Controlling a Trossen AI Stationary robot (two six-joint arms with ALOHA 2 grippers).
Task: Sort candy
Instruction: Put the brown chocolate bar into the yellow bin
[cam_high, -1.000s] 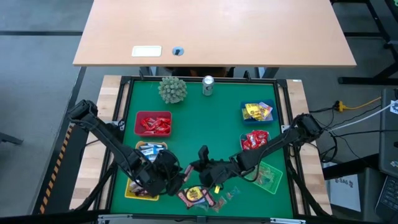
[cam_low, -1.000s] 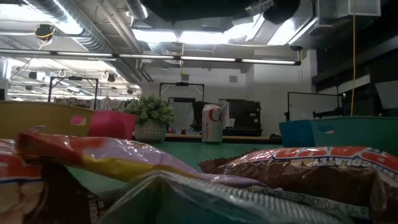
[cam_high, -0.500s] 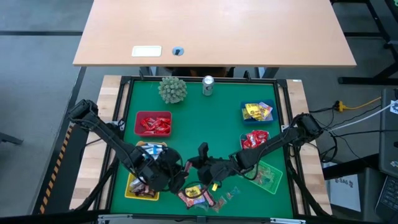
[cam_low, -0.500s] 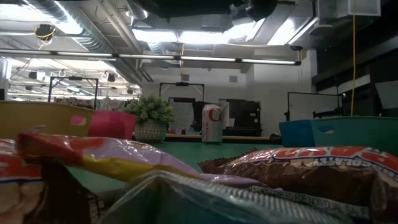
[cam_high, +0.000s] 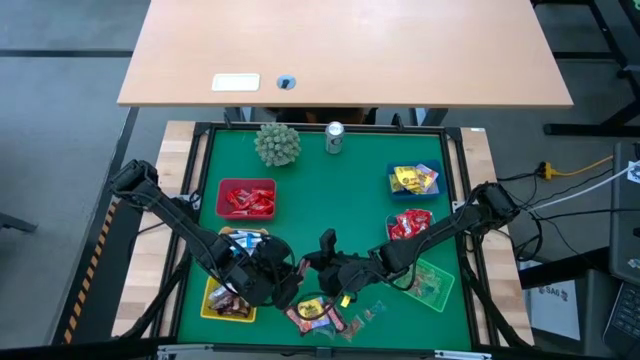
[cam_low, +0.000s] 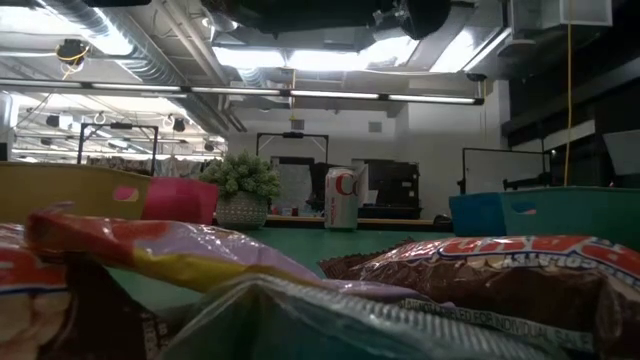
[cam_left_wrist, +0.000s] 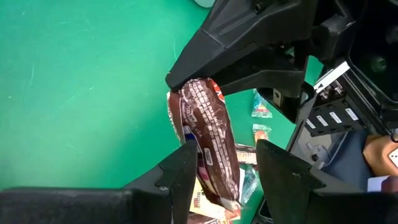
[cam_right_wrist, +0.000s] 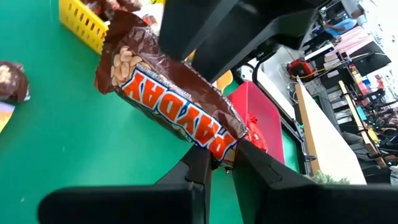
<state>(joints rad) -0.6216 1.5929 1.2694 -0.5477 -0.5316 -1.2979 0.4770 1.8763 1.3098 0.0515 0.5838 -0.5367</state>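
Observation:
A brown and orange candy bar (cam_right_wrist: 168, 102) hangs above the green table near its front middle. My right gripper (cam_right_wrist: 222, 155) is shut on one end of it. My left gripper (cam_left_wrist: 227, 155) comes from the left and is open, with one finger on each side of the bar's other end (cam_left_wrist: 208, 162). In the high view the two grippers meet, the left (cam_high: 290, 283) beside the right (cam_high: 318, 268). More candy (cam_high: 315, 315) lies loose on the table below them. My right gripper pinches the bar's end (cam_right_wrist: 219, 148) between its two fingers. The fingers come from the table's right, slanting down. The bar sticks out ahead of them toward my left gripper, lifted clear of the table.
Baskets with candy stand around: red (cam_high: 247, 198), one with blue-white sweets (cam_high: 243, 240) and yellow (cam_high: 225, 302) on the left, blue (cam_high: 415, 178), red (cam_high: 408, 225) and green (cam_high: 430, 282) on the right. A spiky green ball (cam_high: 277, 143) and a can (cam_high: 334, 137) stand at the far edge.

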